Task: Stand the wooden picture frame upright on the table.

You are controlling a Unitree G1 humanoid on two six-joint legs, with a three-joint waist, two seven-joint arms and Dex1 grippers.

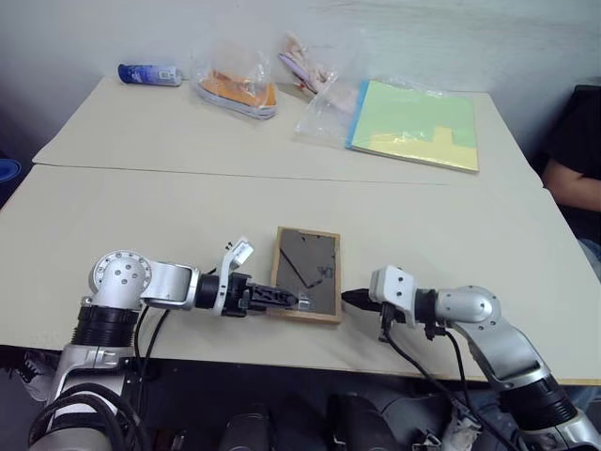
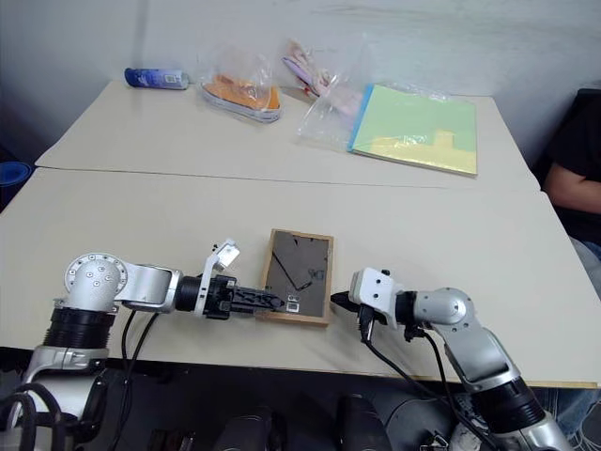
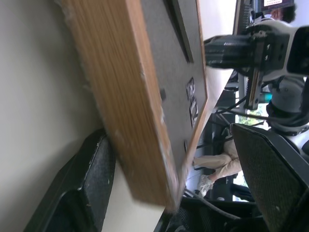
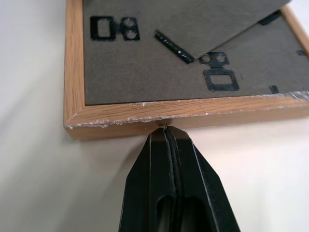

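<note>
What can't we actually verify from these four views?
- Wooden picture frame: its picture side lies against the table, hidden in every view.
- Left hand: fingers straddle the frame's near left corner in the left wrist view, but contact with the wood cannot be confirmed.
- Right hand: shut tip at the frame's edge; touching or just short is unclear.
- Clear bags: contents too small to name.

Soft, even light across the table [image 1: 188, 207], no hard glare; shadows under both arms are faint. Head views are sharp in the middle, slightly soft at the far edge. Up close, the frame [image 3: 145, 121] blurs at its near corner, and a bright window behind washes out the background.
</note>
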